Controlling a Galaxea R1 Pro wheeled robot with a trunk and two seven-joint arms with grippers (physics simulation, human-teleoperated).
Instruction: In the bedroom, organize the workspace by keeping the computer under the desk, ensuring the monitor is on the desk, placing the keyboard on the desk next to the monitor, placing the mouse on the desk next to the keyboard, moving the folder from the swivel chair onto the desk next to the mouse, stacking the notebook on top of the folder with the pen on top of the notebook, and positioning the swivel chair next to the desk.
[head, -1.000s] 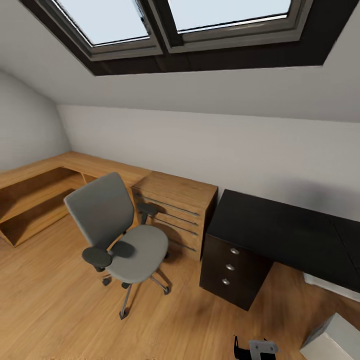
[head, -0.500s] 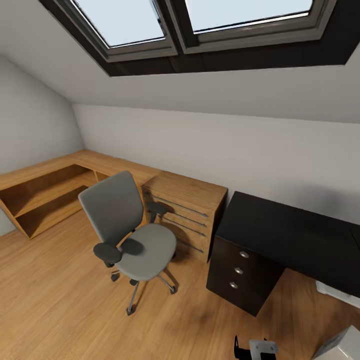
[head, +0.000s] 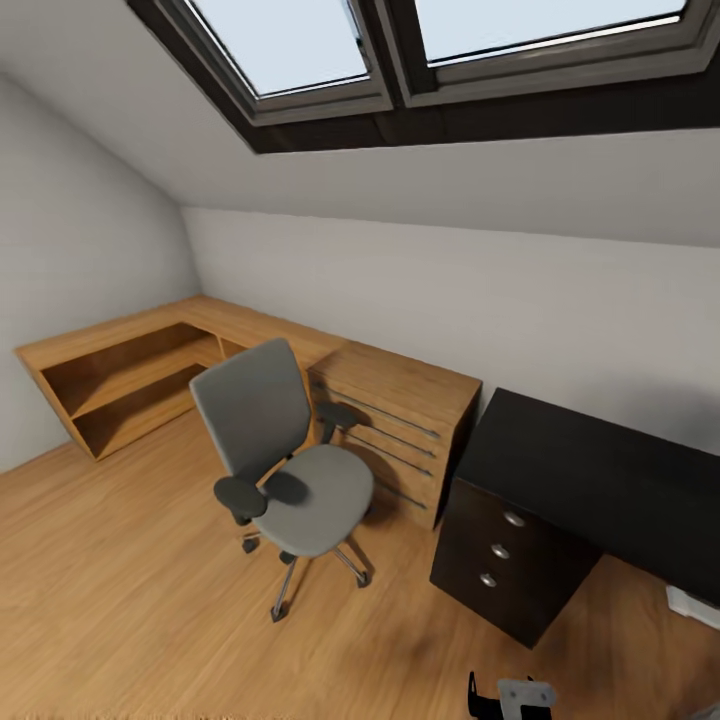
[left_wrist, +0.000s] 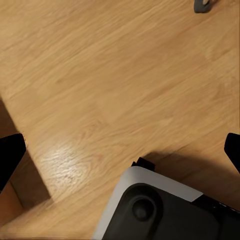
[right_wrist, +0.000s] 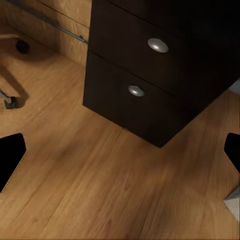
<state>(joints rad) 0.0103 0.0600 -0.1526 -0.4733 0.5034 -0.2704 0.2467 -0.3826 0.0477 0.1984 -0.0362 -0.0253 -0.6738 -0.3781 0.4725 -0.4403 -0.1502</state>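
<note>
The grey swivel chair (head: 290, 470) stands on the wooden floor left of the black desk (head: 600, 470), its seat bare. The desk top that shows carries nothing, and its silver-knobbed drawers (right_wrist: 158, 45) face me. My left gripper (left_wrist: 120, 152) hangs open over bare floor, one black fingertip (left_wrist: 10, 155) at each side of that view. My right gripper (right_wrist: 120, 155) is open too, above the floor in front of the drawer block. The computer, monitor, keyboard, mouse, folder, notebook and pen are out of view.
Light wooden low cabinets (head: 390, 400) run along the wall behind the chair and around the left corner. Skylights (head: 300, 50) sit in the sloped ceiling. The chair's casters stand near the right gripper. My own base (left_wrist: 165, 210) is under the left gripper.
The head camera has swung left, so chair, cabinets and desk all sit further right in the picture. The pale box at the bottom right has slid out of frame.
</note>
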